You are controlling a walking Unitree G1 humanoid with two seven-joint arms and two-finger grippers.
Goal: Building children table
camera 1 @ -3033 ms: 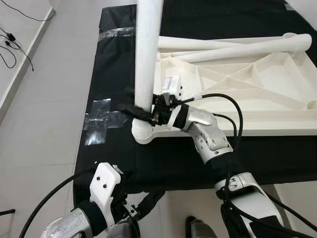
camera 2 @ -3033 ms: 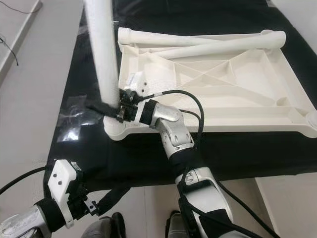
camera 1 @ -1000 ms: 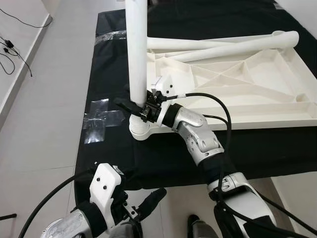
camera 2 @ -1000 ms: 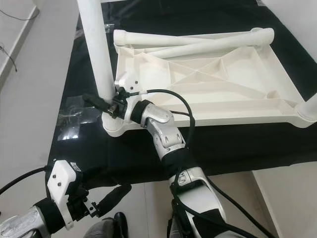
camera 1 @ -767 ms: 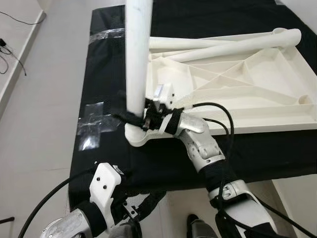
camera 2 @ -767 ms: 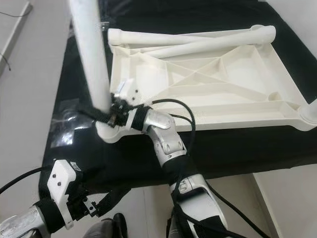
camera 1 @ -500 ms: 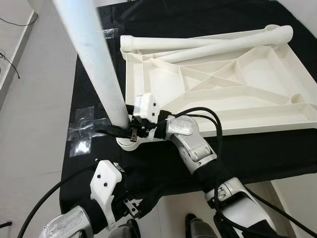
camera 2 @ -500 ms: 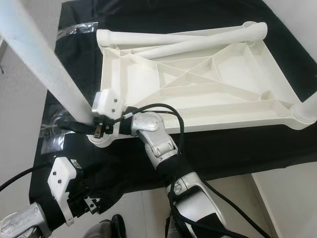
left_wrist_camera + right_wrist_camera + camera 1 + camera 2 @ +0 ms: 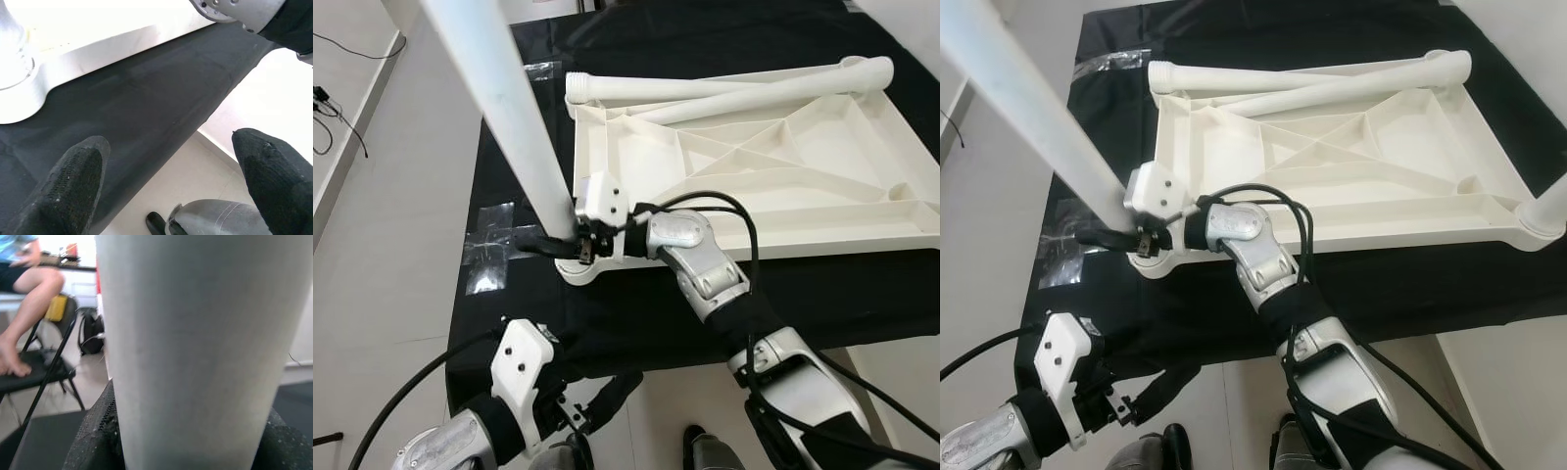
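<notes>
A black mat [image 9: 636, 313] covered the work surface, and the tabletop [image 9: 783, 186] lay on it upside down, its ribbed underside facing up. The tabletop served as the reference for all other items. Two loose legs [image 9: 705, 88] lay crossed along the tabletop's far edge, touching its rim. A third leg [image 9: 504, 108] stood in the socket [image 9: 573, 272] at the tabletop's near left corner and leaned away from the tabletop, toward the robot's left. Another white post [image 9: 1552, 201] rose at the tabletop's near right corner. The right arm [image 9: 705, 269] reached across the tabletop's near edge toward the corner socket. The right gripper [image 9: 558, 243] pinched the third leg just above the socket, with one black finger [image 9: 95, 440] on each side of the white tube. The left gripper [image 9: 166, 181] hung low, off the mat's near edge and well apart from the tabletop, with its fingers [image 9: 73, 181] spread and nothing between them. Clear tape [image 9: 494, 245] lay on the mat just left of the corner socket. In the right wrist view, a person's bare leg [image 9: 29, 298] and a black folding chair [image 9: 44, 367] appeared beyond the leg, well apart from the tabletop.
</notes>
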